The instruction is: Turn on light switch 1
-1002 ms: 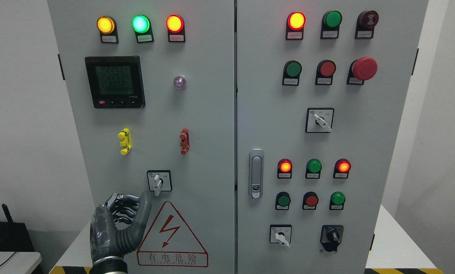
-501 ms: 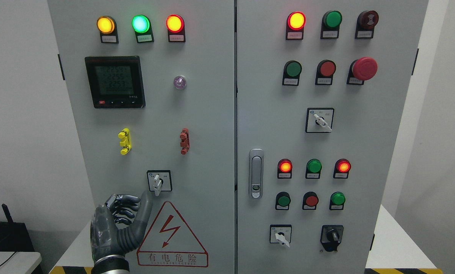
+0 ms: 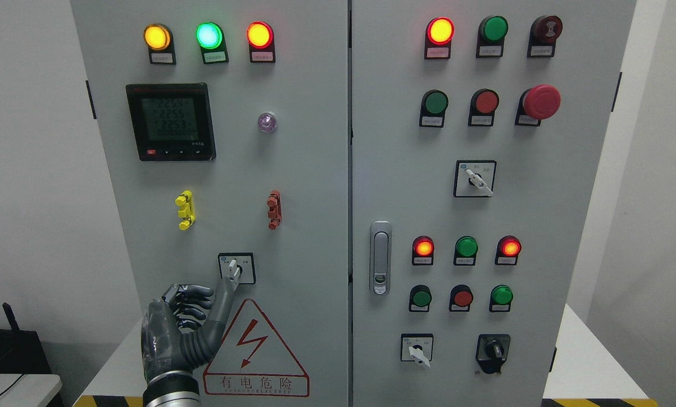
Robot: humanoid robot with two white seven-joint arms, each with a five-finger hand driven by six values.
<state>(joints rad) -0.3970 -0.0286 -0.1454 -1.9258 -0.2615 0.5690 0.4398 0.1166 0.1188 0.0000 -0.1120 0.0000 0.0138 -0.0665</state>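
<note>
Switch (image 3: 235,270): small rotary knob w/ white lever on a black-framed square plate, low on the left door of the grey cabinet (image 3: 309,186). Lever tilts down, its tip touching the thumb of the left hand (image 3: 188,322).

Left hand: comes up from the bottom edge, below-left of the switch. Thumb stretched up against the lever end; other fingers (image 3: 190,299) curled in toward the palm, gripping nothing. Clenched except the thumb.

Just below the switch: red-bordered warning triangle (image 3: 253,350) w/ lightning bolt. Above it: yellow clip (image 3: 185,210) up-left, dark red clip (image 3: 274,210) up-right. Higher up-left, black meter (image 3: 171,121) w/ lit screen; small violet lamp (image 3: 267,122) above-right. Top of the same door: amber, green, red lamps lit (image 3: 209,35).

Right of the switch, on the other door: silver latch handle (image 3: 380,257), then rows of red and green buttons, 3 more rotary switches, big red mushroom button (image 3: 541,102) far up-right.
</note>
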